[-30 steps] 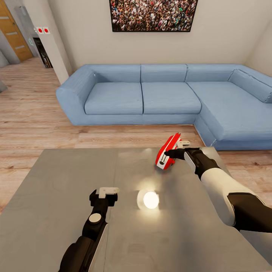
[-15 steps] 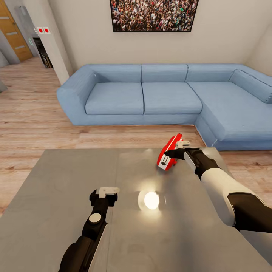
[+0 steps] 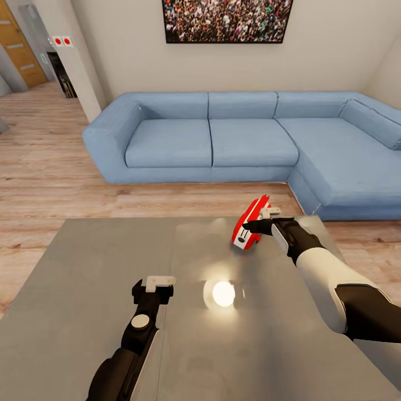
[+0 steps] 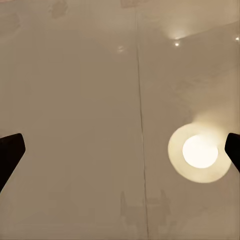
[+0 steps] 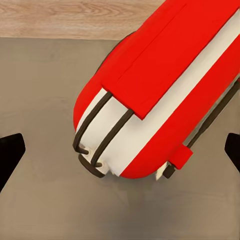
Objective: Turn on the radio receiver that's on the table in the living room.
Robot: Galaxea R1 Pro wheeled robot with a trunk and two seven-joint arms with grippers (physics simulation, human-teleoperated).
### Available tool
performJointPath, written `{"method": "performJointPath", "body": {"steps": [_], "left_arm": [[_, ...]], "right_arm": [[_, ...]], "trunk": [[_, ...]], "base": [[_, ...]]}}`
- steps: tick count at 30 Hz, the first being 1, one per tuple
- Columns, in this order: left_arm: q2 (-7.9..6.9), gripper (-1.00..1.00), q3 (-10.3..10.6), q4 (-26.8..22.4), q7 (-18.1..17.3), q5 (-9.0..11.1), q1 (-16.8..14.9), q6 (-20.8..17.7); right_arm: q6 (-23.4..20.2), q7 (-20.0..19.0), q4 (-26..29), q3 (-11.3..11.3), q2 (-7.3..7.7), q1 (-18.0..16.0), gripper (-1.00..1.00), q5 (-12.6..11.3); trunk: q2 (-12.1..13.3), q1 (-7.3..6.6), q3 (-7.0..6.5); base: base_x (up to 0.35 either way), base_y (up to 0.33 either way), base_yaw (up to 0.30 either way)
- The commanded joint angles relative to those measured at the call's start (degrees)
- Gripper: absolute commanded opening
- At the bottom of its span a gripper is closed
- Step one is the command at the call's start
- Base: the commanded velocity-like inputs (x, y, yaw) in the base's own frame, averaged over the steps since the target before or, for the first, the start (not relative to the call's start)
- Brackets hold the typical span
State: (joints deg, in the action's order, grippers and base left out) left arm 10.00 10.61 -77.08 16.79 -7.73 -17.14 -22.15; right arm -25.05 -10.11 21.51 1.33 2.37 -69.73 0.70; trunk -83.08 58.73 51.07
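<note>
Sofa cushions of a blue L-shaped couch [image 3: 239, 142] fill the far side of the room, past the light plank floor [image 3: 50, 167]. On the glossy grey table [image 3: 83, 278], near its far right edge, lies the tilted red radio receiver [image 3: 249, 223] with white trim. The right gripper [image 3: 264, 219] hangs spread at it, the left gripper [image 3: 153, 285] spread over bare tabletop beside a lamp reflection [image 3: 223, 294].

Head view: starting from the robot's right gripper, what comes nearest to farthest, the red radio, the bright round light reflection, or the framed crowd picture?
1. Glossy red radio receiver, right beside the right gripper, at the grey table's far edge.
2. Bright round lamp reflection, mid-table.
3. Framed crowd picture, on the wall above the blue sofa.
</note>
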Motion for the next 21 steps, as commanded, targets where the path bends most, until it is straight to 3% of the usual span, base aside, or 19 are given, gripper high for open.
{"method": "performJointPath", "body": {"steps": [1, 21], "left_arm": [[0.00, 1.00, 0.01, 0.00, 0.00, 0.00, 0.00, 0.00], [0.00, 1.00, 0.03, 0.09, 0.00, 0.00, 0.00, 0.00]], "right_arm": [[0.00, 0.03, -0.01, 0.00, 0.00, -0.02, 1.00, 0.00], [0.09, 0.12, 0.02, 0.03, 0.00, -0.02, 1.00, 0.00]], "trunk": [[0.00, 0.00, 0.09], [0.00, 0.00, 1.92]], "base": [[0.000, 0.000, 0.000], [0.000, 0.000, 0.000]]}}
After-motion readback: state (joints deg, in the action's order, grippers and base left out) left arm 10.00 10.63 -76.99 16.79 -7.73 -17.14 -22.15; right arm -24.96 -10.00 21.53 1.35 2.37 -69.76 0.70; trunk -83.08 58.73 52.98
